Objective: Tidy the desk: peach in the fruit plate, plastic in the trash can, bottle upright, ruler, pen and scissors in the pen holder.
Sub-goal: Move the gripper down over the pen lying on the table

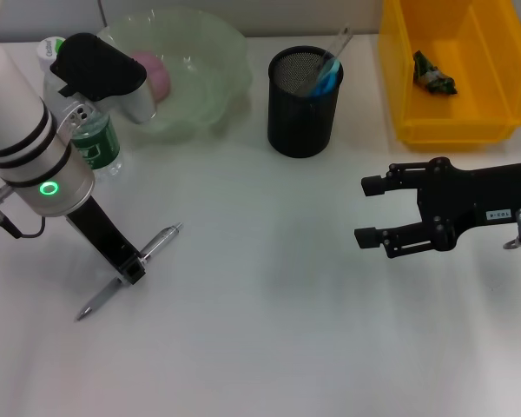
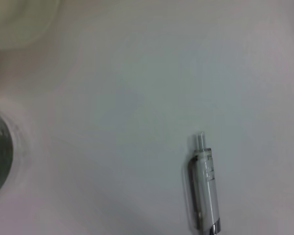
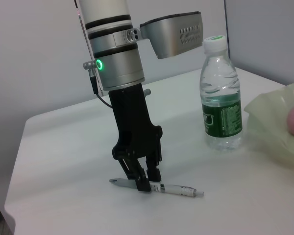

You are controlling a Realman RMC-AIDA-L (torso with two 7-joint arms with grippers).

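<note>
Pen [image 1: 128,271] lying flat on the white desk [image 1: 269,330], in front of the upright bottle [image 1: 94,143], is what we are reaching for. Our left gripper [image 1: 132,271] is standing nearly upright over the barrel's middle, its jaws closing around the pen (we judge they are not yet pinching it). Our right gripper [image 1: 373,210] is hovering well apart, over bare desk, jaws spread. The pen holder [image 1: 304,102] is already carrying a ruler [image 1: 332,49] and something blue; the peach [image 1: 152,74] is sitting in the fruit plate [image 1: 213,65]. We are expecting the pen to be light, stiff and smooth, likely to roll, so gripping mid-barrel seems safest.
</note>
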